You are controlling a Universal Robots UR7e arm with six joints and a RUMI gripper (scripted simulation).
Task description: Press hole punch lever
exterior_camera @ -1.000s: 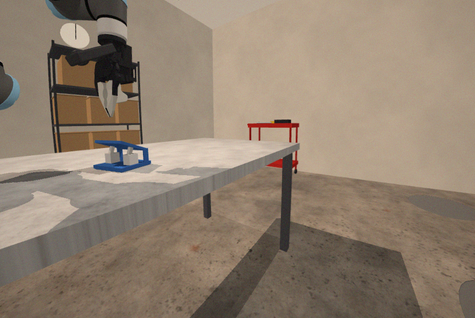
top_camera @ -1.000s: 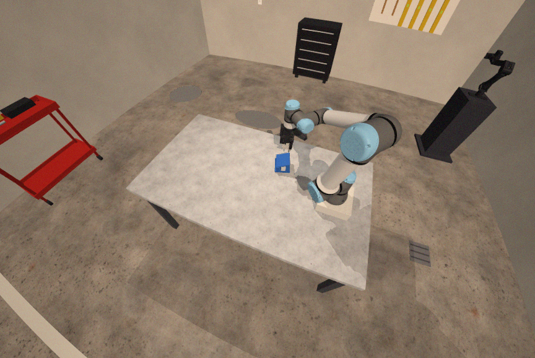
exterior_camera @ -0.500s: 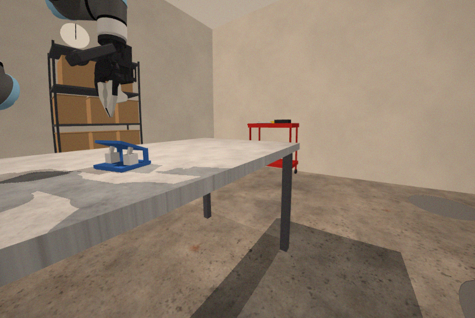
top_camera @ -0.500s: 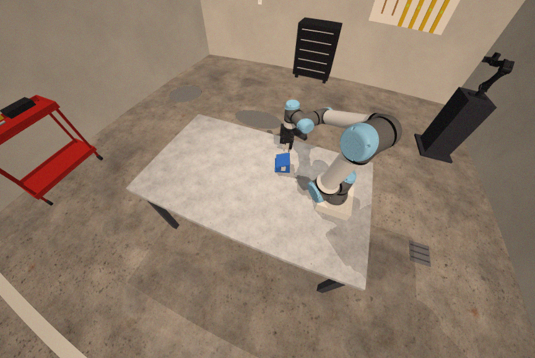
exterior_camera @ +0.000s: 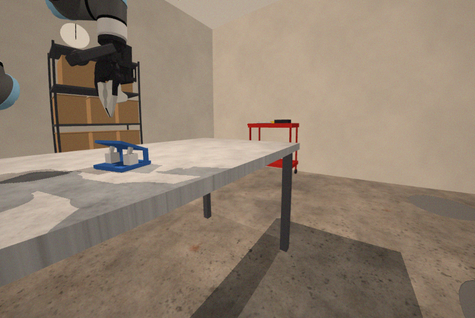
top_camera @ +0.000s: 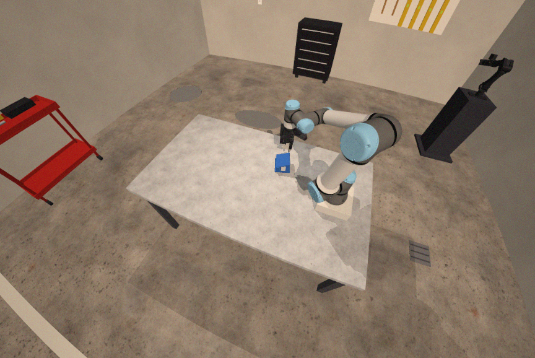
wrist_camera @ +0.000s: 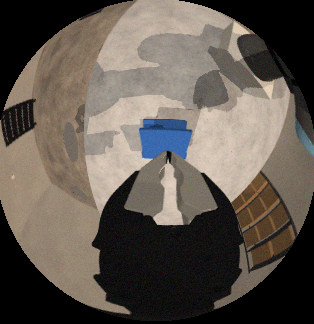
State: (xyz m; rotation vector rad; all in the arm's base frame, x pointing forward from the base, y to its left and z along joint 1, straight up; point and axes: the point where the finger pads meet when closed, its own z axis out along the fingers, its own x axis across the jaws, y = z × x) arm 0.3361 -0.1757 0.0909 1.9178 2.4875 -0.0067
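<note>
A blue hole punch (top_camera: 282,163) (exterior_camera: 121,157) (wrist_camera: 164,138) stands upright on the grey table (top_camera: 207,181) (exterior_camera: 214,160) (wrist_camera: 230,145). Its flat blue lever is raised, sloping over two grey posts. My gripper (top_camera: 290,146) (exterior_camera: 110,114) (wrist_camera: 167,151) is shut with its fingertips together and nothing between them. It points straight down and hangs in the air above the punch's lever, well clear of it.
The arm's base (top_camera: 334,207) stands on the table near the punch. A red cart (top_camera: 36,142) (exterior_camera: 274,130) stands off the table's far end. A black drawer cabinet (top_camera: 316,49), a black stand (top_camera: 457,122) and a shelf of boxes (exterior_camera: 76,115) stand by the walls.
</note>
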